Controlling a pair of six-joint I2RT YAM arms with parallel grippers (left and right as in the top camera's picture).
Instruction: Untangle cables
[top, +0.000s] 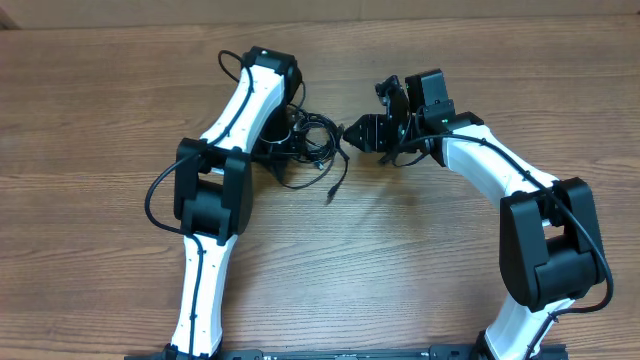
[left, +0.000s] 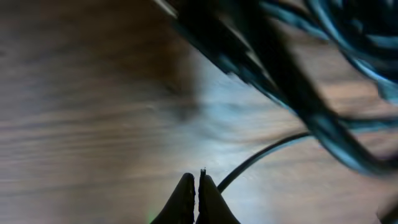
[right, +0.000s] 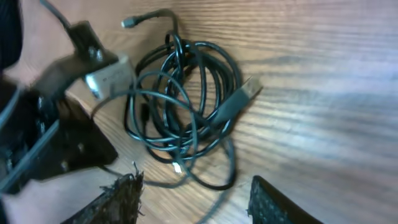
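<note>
One tangled bundle of cables (top: 312, 138) sits mid-worktop (top: 430, 290) toward the far edge, between both hands, with a loose tail toward the near edge. Left hand (left: 198, 194) is fully closed; a cord leaves right beside its tips, can't tell if pinched. Right hand (right: 196, 183) has fingers apart, empty, over the bundle's outer loop. Best approach: left anchors, right takes a single outer loop or plug only, pulls slowly away. Count: 1 bundle, cords uncountable, 3 plug ends (right: 245, 92) visible, 2 hands.
</note>
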